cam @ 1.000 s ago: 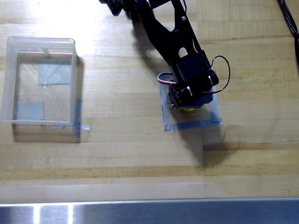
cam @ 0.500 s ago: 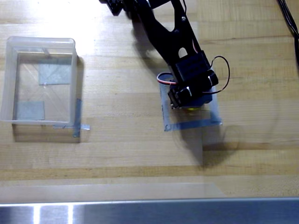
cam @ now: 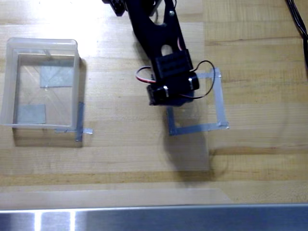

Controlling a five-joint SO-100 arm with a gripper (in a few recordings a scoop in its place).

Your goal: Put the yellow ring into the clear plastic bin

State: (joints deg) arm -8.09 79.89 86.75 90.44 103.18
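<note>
The black arm reaches down from the top of the overhead view. Its wrist and gripper [cam: 169, 92] hang over the upper left corner of a flat grey tape square [cam: 222, 106]. The motor block covers the fingers. The yellow ring is hidden under the gripper, and the wood inside the tape square where it lay is bare. The clear plastic bin [cam: 42, 44] stands at the far left, well apart from the gripper, with grey tape patches showing through its base and nothing else inside.
A metal strip [cam: 154, 219] runs along the table's front edge. Black cables [cam: 298, 19] hang at the top right. Red and black wires loop off the wrist. Open wood lies between the gripper and the bin.
The gripper has lifted off the tape square and swung left and upward. The yellow ring seen beneath it earlier has left the square with it.
</note>
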